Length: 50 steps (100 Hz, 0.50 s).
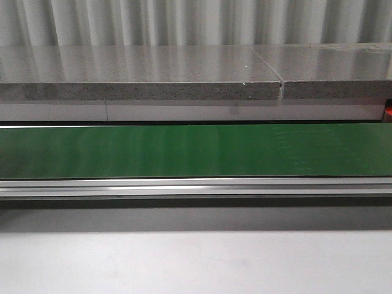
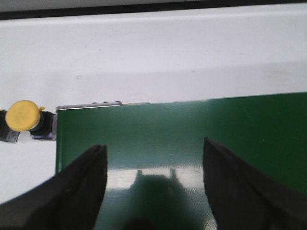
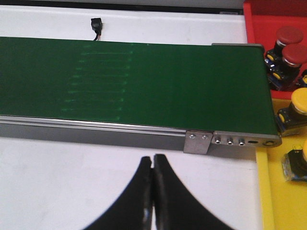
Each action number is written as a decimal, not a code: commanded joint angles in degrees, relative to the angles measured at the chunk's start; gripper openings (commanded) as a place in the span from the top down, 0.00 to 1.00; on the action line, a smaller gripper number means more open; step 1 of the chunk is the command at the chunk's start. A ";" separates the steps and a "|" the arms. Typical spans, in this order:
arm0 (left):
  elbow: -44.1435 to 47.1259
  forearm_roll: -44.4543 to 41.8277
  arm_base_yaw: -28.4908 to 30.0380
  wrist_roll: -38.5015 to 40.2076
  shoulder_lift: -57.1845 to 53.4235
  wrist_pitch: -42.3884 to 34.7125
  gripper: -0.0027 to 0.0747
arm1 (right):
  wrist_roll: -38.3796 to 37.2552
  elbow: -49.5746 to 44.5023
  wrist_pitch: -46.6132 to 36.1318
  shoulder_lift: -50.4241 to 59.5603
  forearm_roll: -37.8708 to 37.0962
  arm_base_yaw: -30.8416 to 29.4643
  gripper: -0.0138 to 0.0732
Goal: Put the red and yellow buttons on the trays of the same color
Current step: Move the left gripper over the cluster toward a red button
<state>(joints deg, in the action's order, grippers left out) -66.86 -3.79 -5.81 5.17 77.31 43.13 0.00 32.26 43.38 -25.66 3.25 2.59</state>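
Observation:
My left gripper (image 2: 154, 158) is open and empty over the end of the green conveyor belt (image 2: 192, 129). A yellow button (image 2: 23, 116) lies on the white table just beyond the belt's end, apart from the fingers. My right gripper (image 3: 153, 160) is shut and empty over the white table in front of the belt (image 3: 129, 81). At the belt's other end two red buttons (image 3: 290, 44) sit in the red tray (image 3: 259, 19), and two yellow buttons (image 3: 296, 109) sit in the yellow tray (image 3: 271, 191). The front view shows only the bare belt (image 1: 196, 150).
A metal rail (image 3: 96, 129) runs along the belt's front edge. A small black plug (image 3: 97, 24) lies on the table behind the belt. A grey stone ledge (image 1: 141, 76) stands behind the conveyor.

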 commanded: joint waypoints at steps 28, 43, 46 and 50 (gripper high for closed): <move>-11.22 10.57 16.68 1.77 7.58 8.81 0.39 | 0.38 1.37 -3.74 -0.29 -0.33 0.15 0.90; -12.90 14.82 23.54 1.77 11.29 12.96 0.39 | 0.38 1.37 -3.74 -0.29 -0.33 0.15 0.90; -13.16 14.82 24.42 1.77 11.95 13.23 0.39 | 0.38 1.37 -3.74 -0.29 -0.33 0.15 0.90; -13.62 14.99 25.65 1.98 12.84 13.40 0.39 | 0.38 1.37 -3.74 -0.29 -0.33 0.15 0.90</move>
<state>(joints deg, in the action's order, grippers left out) -77.97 9.06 17.66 6.30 90.68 56.78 0.00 32.26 43.38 -25.66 3.25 2.59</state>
